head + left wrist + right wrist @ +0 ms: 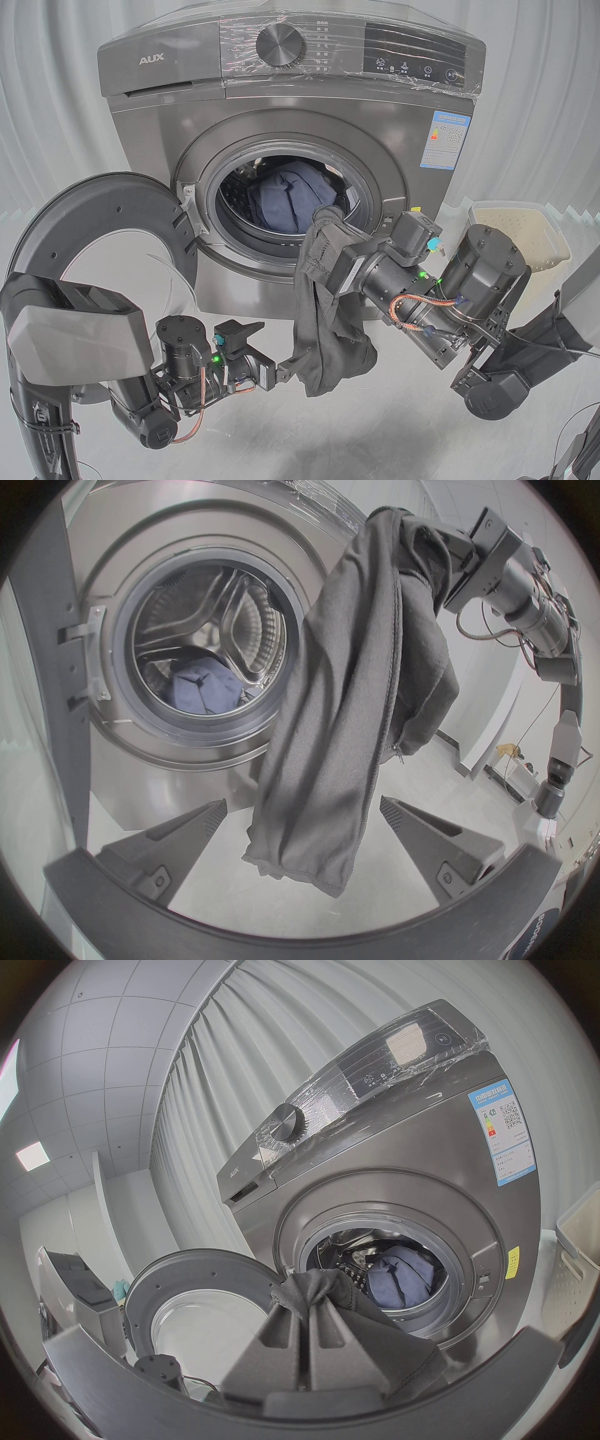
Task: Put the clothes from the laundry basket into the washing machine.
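Observation:
A dark grey garment hangs in front of the grey washing machine, just below the right side of its round opening. My right gripper is shut on the garment's top end, close to the drum's rim. The cloth drapes down toward the floor. My left gripper is low, beside the garment's bottom hem, and open; its fingers stand on either side of the hanging cloth without closing on it. A blue garment lies inside the drum. The cream laundry basket stands to the machine's right.
The machine's round door is swung fully open to the left, above my left arm. The basket's wall is close to my right arm. A pale curtain hangs behind the machine. Bare floor lies in front of it.

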Motion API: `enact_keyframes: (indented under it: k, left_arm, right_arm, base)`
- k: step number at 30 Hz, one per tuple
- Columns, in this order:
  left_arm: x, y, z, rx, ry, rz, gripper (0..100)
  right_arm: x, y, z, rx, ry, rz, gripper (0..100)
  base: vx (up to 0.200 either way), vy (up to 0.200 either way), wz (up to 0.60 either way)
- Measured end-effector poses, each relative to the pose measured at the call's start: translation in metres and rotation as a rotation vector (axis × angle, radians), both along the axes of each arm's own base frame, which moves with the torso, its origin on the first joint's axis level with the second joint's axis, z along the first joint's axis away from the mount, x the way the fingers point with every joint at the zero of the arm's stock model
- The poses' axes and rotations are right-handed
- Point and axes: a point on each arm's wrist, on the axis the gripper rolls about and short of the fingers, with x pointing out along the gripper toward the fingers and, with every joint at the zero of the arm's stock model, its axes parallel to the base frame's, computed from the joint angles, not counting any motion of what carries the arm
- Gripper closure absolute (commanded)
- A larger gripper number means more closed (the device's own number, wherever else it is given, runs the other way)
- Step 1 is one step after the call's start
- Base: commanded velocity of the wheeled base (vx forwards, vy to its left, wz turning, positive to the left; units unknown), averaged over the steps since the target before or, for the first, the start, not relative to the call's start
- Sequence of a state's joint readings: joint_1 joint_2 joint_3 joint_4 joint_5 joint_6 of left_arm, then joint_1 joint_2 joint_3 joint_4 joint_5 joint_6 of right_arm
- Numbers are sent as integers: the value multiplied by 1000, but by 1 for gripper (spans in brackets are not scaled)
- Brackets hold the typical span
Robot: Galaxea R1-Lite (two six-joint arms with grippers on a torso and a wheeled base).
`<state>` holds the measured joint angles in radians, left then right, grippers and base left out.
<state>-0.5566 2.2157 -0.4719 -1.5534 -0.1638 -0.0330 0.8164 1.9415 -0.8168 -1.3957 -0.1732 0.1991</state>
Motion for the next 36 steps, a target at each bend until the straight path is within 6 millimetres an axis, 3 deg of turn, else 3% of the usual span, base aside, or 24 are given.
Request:
enact_keyframes:
  k: [13, 18, 19, 29, 36]
  left_arm:
    - [8, -10, -19, 9, 30, -37, 0]
    - [20, -16, -26, 6, 13, -25, 0]
    - [24, -17, -28, 5, 6, -16, 100]
    - [63, -8, -39, -21, -40, 98, 100]
    - [58, 1, -32, -17, -35, 116, 100]
  right_arm:
    - [0, 0, 0, 0, 1, -2, 100]
    - [0, 0, 0, 0, 1, -2, 100]
    - [0, 0, 0, 0, 1, -2, 100]
    - [0, -1, 0, -1, 2, -2, 100]
    - [4, -5, -1, -4, 4, -20, 100]
  base:
    - [0, 0, 0]
    - [0, 0, 0]
    - [0, 0, 0]
    - [0, 0, 0]
    - [0, 0, 0]
